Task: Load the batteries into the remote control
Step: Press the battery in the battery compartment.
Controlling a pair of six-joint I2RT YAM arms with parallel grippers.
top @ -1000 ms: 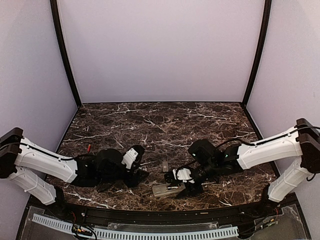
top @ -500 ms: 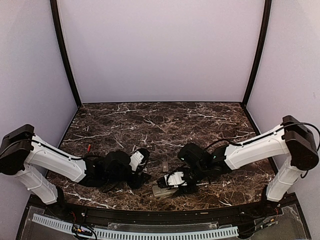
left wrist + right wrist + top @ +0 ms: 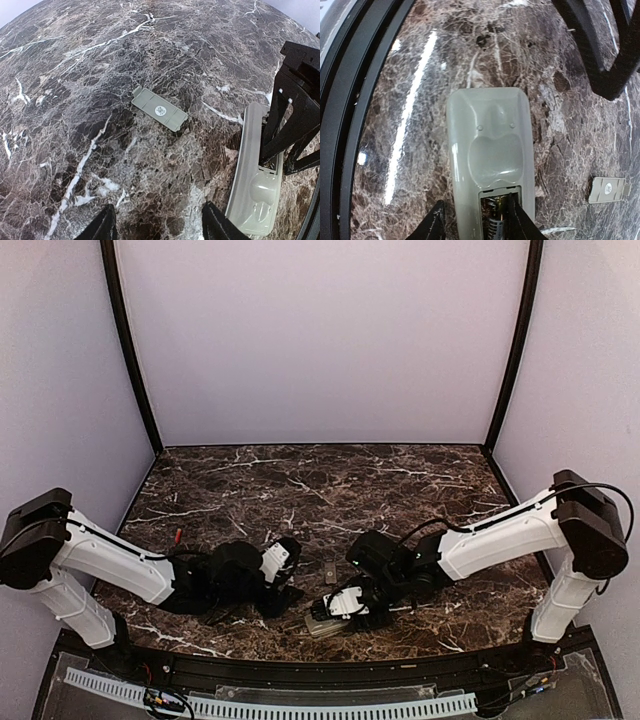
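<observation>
Shows a glossy table (image 3: pixel 300 480) of dark brown marble veined white, boxed in by matte lilac walls (image 3: pixel 320 340) and black corner posts (image 3: pixel 128 350). Finds the remote control (image 3: pixel 322 621) lying back-up by the table's near edge: a pale grey plastic bar, rounded at one end, battery bay open. Brings the right arm in low from the remote's right, right gripper (image 3: pixel 476 212) over the bay end, black fingers apart, one off the remote's side, one over the bay; cannot tell whether clamped on anything. Lays the left arm low just left of the remote, left gripper (image 3: pixel 157 220) spread over bare marble, holding nothing. Places the flat grey battery cover (image 3: pixel 159 109) just beyond the remote, and one slim reddish battery (image 3: pixel 179 535) well to the remote's left.
</observation>
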